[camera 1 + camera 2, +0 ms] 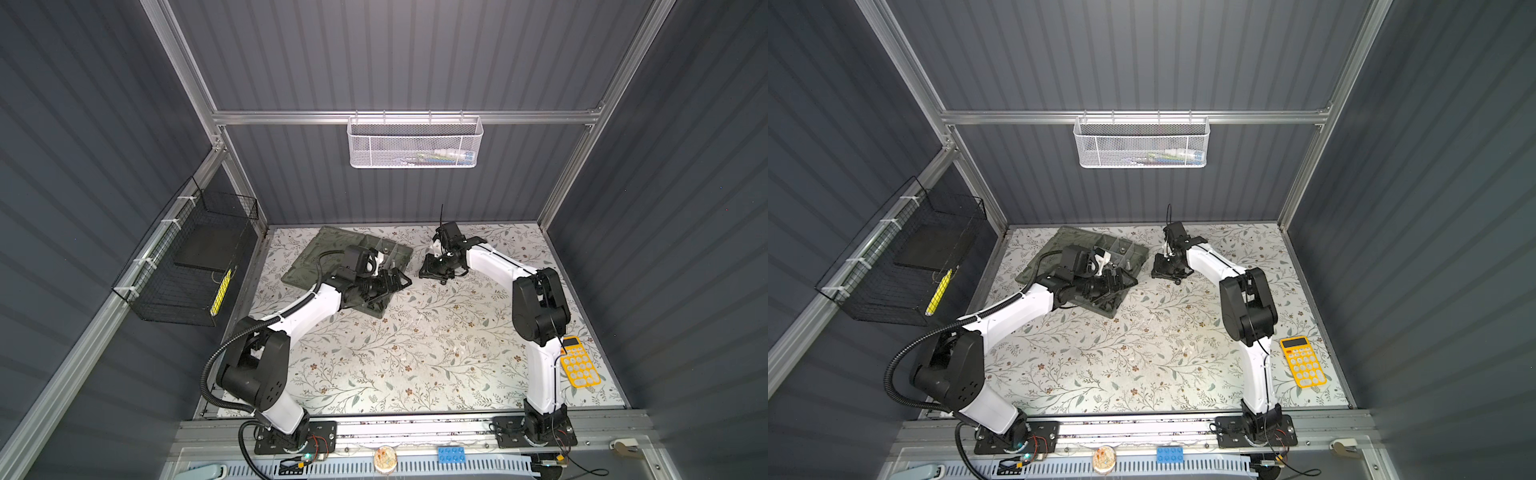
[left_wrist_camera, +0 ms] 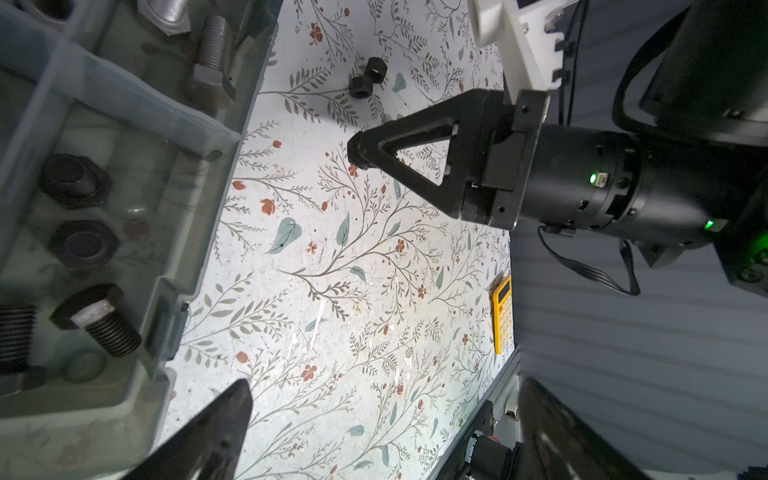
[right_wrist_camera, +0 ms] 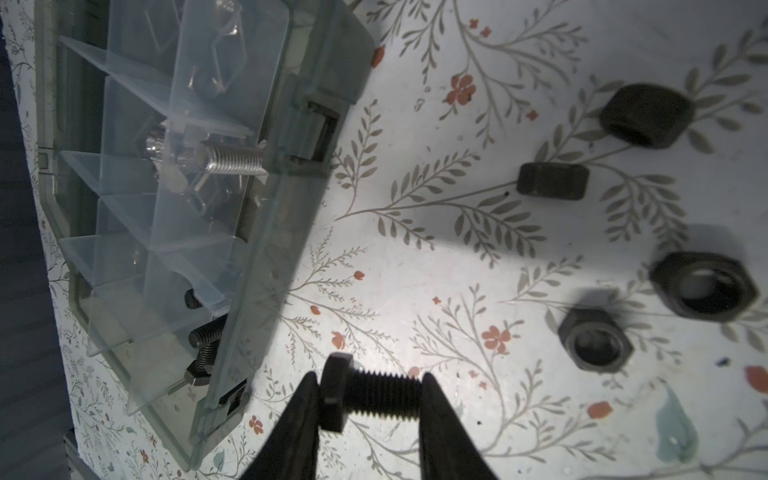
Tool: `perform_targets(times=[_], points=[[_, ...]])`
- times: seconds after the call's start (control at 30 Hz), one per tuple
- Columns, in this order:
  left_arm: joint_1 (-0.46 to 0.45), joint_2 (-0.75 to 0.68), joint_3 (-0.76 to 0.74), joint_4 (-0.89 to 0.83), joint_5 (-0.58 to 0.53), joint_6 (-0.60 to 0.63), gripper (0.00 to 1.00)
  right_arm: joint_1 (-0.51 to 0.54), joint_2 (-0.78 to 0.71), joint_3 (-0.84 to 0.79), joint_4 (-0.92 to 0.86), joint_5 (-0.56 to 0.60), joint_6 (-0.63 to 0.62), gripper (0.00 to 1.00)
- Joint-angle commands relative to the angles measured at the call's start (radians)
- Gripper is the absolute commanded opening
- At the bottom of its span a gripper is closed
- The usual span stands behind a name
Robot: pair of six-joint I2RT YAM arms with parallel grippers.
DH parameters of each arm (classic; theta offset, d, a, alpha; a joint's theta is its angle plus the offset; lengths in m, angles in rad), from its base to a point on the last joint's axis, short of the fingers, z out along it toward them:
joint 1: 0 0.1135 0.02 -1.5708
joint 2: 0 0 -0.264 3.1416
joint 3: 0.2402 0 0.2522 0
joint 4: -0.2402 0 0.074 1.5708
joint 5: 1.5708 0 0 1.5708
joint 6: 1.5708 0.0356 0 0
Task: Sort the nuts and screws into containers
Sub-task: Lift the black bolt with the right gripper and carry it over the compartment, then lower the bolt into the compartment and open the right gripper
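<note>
Pinching a black screw (image 3: 370,395) end to end, my right gripper (image 3: 369,384) stands narrow. The hex head sits against one finger and the tip of the threaded shank against the other. Whether the screw touches the floral table (image 3: 415,249) beneath it I cannot tell.

Near the screw, four loose nuts (image 3: 596,338) lie black on the table, close together. On the screw's other side, also near, is the organizer box (image 3: 266,249) with its lid open. Through its translucent wall I see a silver screw (image 3: 235,160) lying in one compartment, and dark screws (image 3: 203,345) in another, nearer my fingers.

In both top views my right gripper (image 1: 434,272) points down at the table just beside the box (image 1: 1050,249), at the far end of the table.

My left gripper (image 2: 386,386) is spread wide and holds nothing — its two fingers frame bare table at the box's edge. Its wrist view looks into the box. There two boxed black screws stand on their heads next to another boxed black screw (image 2: 97,320), and grey bolts (image 2: 212,54) lie past a divider.

Well apart, by the table's right edge, lies a yellow calculator (image 1: 579,365).
</note>
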Motion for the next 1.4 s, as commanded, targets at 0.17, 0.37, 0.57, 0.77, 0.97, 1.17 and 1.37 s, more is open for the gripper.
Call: perform_targets(times=[0.17,0.37,0.57,0.77,0.97,1.17,1.37], points=[[0.132,-0.102,-0.08,0.007,0.086,-0.01,1.0,0.075,-0.03,0.071,-0.035,-0.012,0.017,0.31],[0.184,-0.16,-0.117,-0.019,0.108,0.007,1.0,0.135,-0.006,0.145,-0.062,-0.01,0.025,0.31],[0.222,-0.194,-0.182,0.005,0.141,-0.009,1.0,0.189,0.038,0.217,-0.081,-0.011,0.038,0.31],[0.266,-0.222,-0.247,0.051,0.182,-0.044,1.0,0.236,0.093,0.281,-0.086,-0.01,0.053,0.32],[0.286,-0.242,-0.273,0.051,0.195,-0.048,1.0,0.262,0.154,0.309,-0.08,-0.003,0.061,0.32],[0.292,-0.247,-0.28,0.051,0.195,-0.049,1.0,0.268,0.187,0.311,-0.082,0.002,0.059,0.35],[0.292,-0.247,-0.274,0.047,0.19,-0.048,1.0,0.268,0.203,0.305,-0.084,0.004,0.054,0.4]])
